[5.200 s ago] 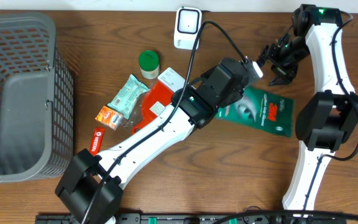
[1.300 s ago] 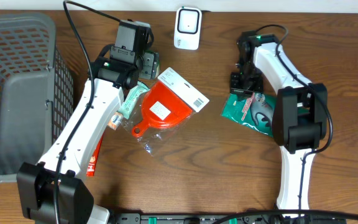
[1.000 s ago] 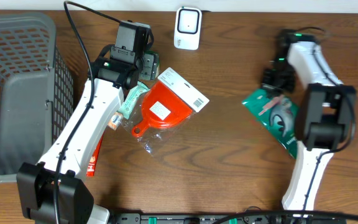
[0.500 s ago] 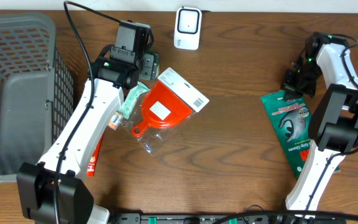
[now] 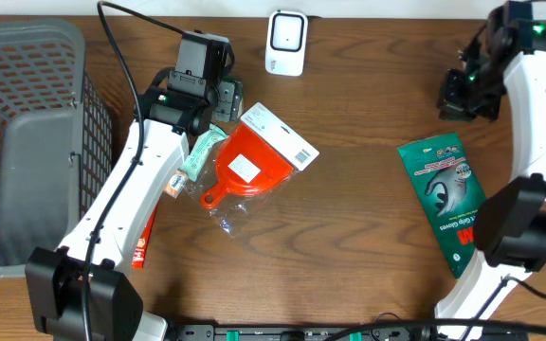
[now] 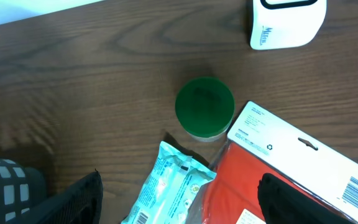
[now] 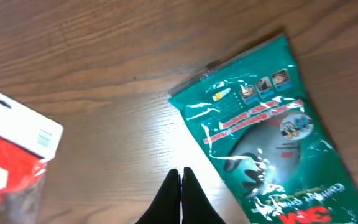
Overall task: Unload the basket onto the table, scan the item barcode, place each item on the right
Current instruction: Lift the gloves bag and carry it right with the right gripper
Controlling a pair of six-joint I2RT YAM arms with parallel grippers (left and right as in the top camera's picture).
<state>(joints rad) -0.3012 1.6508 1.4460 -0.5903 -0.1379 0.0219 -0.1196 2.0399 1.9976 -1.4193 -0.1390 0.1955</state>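
Observation:
The white barcode scanner (image 5: 287, 43) (image 6: 288, 22) stands at the table's back edge. A red dustpan pack (image 5: 254, 156) (image 6: 278, 180) lies mid-table, and its white card shows a barcode (image 6: 356, 190). My left gripper (image 5: 224, 98) (image 6: 180, 180) hangs open over a teal wipe packet (image 6: 173, 186), with a green-lidded jar (image 6: 204, 115) just ahead of its fingers. It holds nothing. A green packet (image 5: 448, 199) (image 7: 272, 143) lies flat at the right. My right gripper (image 5: 463, 95) (image 7: 181, 171) is shut and empty, raised beyond that packet's far end.
A grey basket (image 5: 27, 142) fills the left side. A small orange packet (image 5: 171, 182) and a red stick pack (image 5: 145, 237) lie beside my left arm. The dustpan pack's card corner (image 7: 17, 124) shows in the right wrist view.
The right gripper swept right, and the green packet slid with it to the table's right side, where it now lies apart from it. The left arm has moved left and its gripper has opened.

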